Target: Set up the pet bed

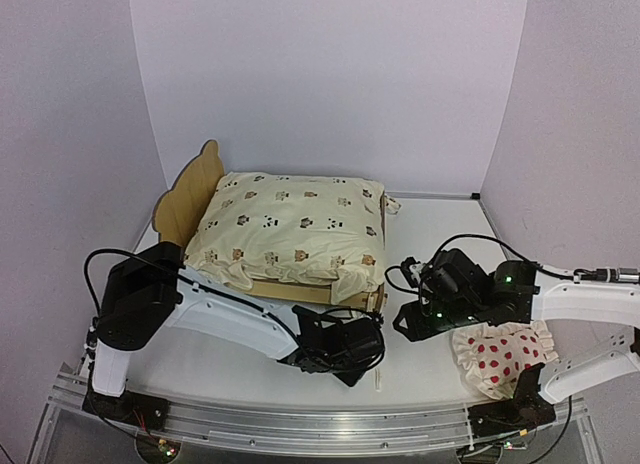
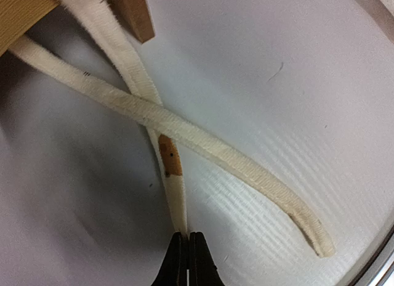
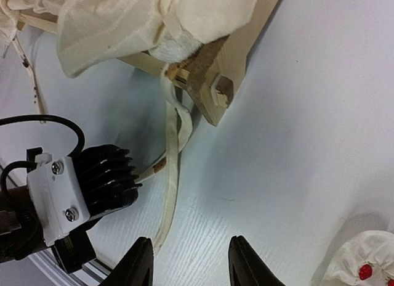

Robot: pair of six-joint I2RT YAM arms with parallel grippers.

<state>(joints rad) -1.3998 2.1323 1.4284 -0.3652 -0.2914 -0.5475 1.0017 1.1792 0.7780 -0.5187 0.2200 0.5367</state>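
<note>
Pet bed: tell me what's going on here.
The left gripper is shut on the end of a cream tie trailing from the near corner of the bed. The right gripper hangs open over the table beside that corner, holding nothing. The cover lies on the bed; the pillow sits on the table, right side.

One pet bed [image 1: 190,199], one cover [image 1: 290,229], one pillow [image 1: 500,359], several ties [image 2: 246,172]

The pet bed [image 1: 190,199] is matt plywood, the ties [image 2: 215,144] fuzzy cloth.
</note>
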